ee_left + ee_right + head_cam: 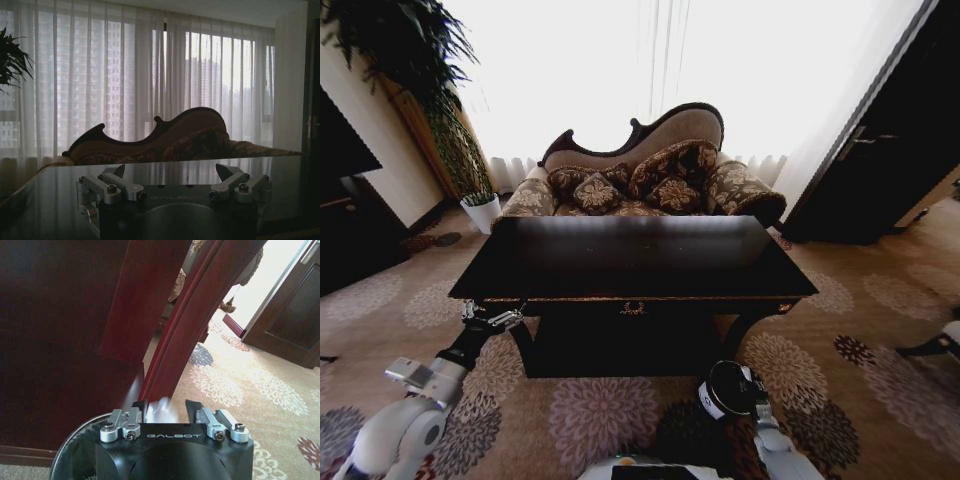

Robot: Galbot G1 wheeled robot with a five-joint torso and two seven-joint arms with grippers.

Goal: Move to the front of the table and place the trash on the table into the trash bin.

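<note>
One white scrap (161, 410) between right end effector (166, 412) fingers.

Ornate sofa (650, 165) before bright sheer curtains (620, 70), floral carpet (860, 340) below.

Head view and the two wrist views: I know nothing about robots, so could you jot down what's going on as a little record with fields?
Table: glossy black, straight ahead, sofa behind it
Left gripper: at the table's front left corner, jaws wide apart, holding nothing
Right gripper: low beside a table leg, above the trash bin
Trash: a white scrap at the right gripper, over the bin's mouth
</note>
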